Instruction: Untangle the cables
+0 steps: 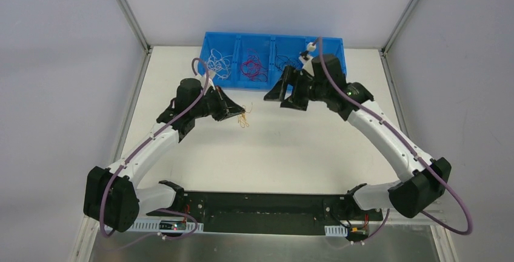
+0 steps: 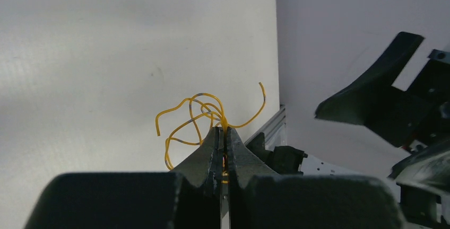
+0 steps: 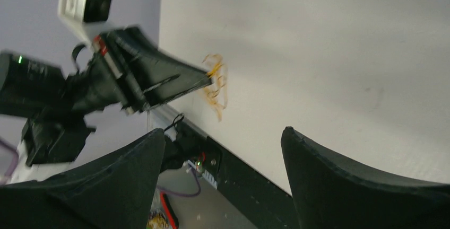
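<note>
My left gripper (image 1: 241, 110) is shut on a thin orange cable (image 1: 244, 117), a loose squiggle that hangs from its tips above the white table. The left wrist view shows the orange cable (image 2: 201, 117) pinched between the closed jaws of that gripper (image 2: 224, 129). My right gripper (image 1: 285, 98) is open and empty, in the air to the right of the left one; its tips (image 3: 223, 136) stand wide apart and the orange cable (image 3: 215, 83) lies beyond them. White cables (image 1: 218, 63), red cables (image 1: 254, 68) and dark cables (image 1: 285, 63) lie in separate compartments of the blue bin.
The blue bin (image 1: 209, 40) with several compartments stands at the table's far edge, right behind the right wrist. A black base rail (image 1: 260, 204) runs along the near edge. Grey walls close in both sides.
</note>
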Tool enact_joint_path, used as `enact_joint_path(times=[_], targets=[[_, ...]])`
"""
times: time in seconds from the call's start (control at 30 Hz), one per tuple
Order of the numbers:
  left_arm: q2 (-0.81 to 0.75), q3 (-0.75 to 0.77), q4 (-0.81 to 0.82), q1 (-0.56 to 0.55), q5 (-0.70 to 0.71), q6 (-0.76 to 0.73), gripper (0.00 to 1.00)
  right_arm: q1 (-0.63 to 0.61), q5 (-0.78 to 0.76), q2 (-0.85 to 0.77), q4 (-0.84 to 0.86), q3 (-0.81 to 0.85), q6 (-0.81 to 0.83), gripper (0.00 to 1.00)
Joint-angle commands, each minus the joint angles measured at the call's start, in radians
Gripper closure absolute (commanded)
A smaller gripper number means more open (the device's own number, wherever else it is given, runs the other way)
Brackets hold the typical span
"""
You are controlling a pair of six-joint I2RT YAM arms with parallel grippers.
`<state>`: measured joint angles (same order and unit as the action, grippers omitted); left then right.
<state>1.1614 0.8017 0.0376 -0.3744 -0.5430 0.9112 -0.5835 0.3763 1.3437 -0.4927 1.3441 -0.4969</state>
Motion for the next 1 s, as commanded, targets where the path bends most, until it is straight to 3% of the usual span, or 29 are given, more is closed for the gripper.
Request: enact_joint_path(times=[0.0,0.2,0.37,0.43,0.57,0.6,0.63,0.7,0.83,0.9,0.97], targets=[[-0.028,0.008,0.163,-0.065,-0.022,0.090,1.00,-0.080,-0.043,0.002,0.050,-0.044,-0.027,0.21],[-0.040,0.036,0.168,-0.114,0.009,0.112,1.00,-0.192,-0.110,0.067,0.020,0.026,-0.005,0.25],[-0.045,0.050,0.165,-0.122,0.010,0.123,1.00,-0.233,-0.182,0.118,-0.034,0.066,0.039,0.38],[-0.048,0.052,0.165,-0.123,0.007,0.129,1.00,-0.238,-0.201,0.128,-0.049,0.067,0.050,0.46],[-0.051,0.070,0.138,-0.124,0.012,0.110,1.00,-0.239,-0.233,0.115,-0.068,0.061,0.064,0.80],[-0.052,0.080,0.117,-0.124,0.019,0.092,0.97,-0.239,-0.239,0.104,-0.073,0.061,0.066,0.93],[-0.054,0.093,0.087,-0.123,0.028,0.069,0.93,-0.239,-0.246,0.094,-0.082,0.060,0.070,1.00],[-0.066,0.120,0.021,-0.123,0.056,0.020,0.79,-0.239,-0.256,0.068,-0.100,0.057,0.087,1.00],[-0.129,0.138,-0.079,-0.108,0.127,-0.054,0.38,-0.230,-0.221,-0.007,-0.110,0.021,0.112,1.00],[-0.171,0.115,-0.085,-0.094,0.147,-0.061,0.26,-0.222,-0.175,-0.050,-0.095,-0.011,0.111,1.00],[-0.189,0.090,-0.074,-0.092,0.134,-0.064,0.22,-0.216,-0.127,-0.093,-0.067,-0.038,0.100,1.00]])
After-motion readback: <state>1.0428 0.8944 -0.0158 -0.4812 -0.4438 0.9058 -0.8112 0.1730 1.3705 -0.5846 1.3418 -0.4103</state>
